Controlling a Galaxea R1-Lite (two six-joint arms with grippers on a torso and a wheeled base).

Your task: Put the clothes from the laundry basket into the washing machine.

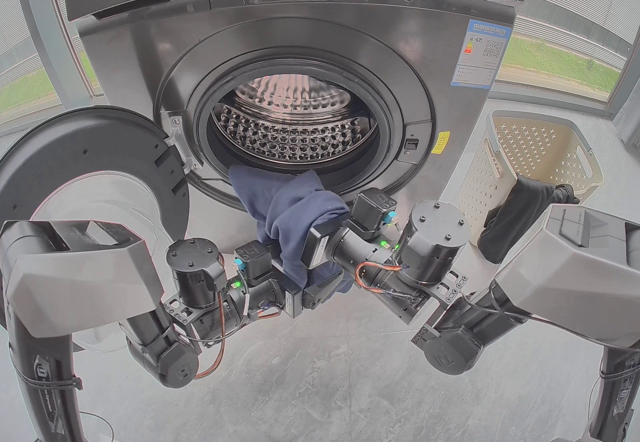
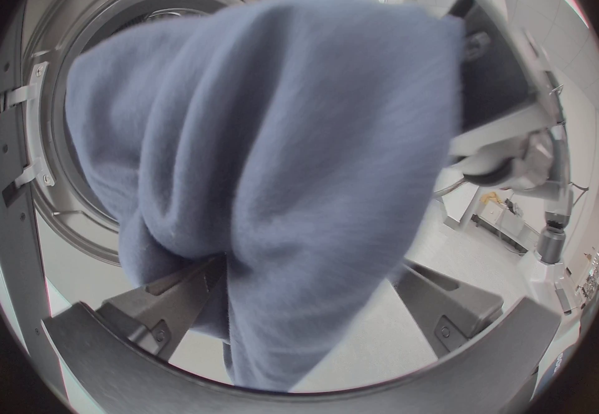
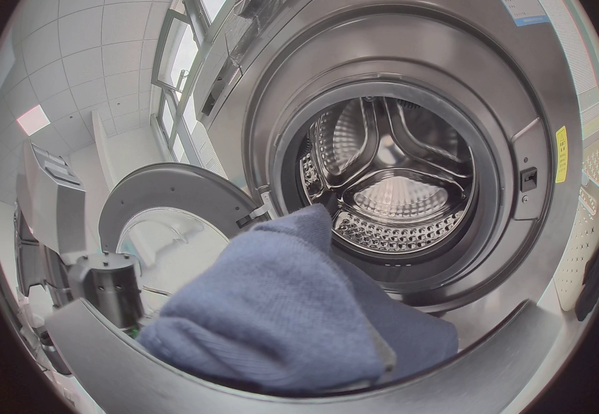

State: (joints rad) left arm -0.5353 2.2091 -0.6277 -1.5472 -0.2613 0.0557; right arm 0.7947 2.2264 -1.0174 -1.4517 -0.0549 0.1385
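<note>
A blue garment hangs from my right gripper in front of the lower rim of the washing machine's open drum, down to my left gripper. My right gripper is wrapped in its bunched upper part and looks shut on it; the cloth hides the fingers there, with the drum just beyond. Just below it, my left gripper is open. Its fingers stand wide apart with the garment draped between them. The cream laundry basket stands right of the machine with a black garment hanging over its front rim.
The machine's round door is swung open to the left, close to my left arm. Grey floor lies open in front of the machine. Windows run behind the machine and the basket.
</note>
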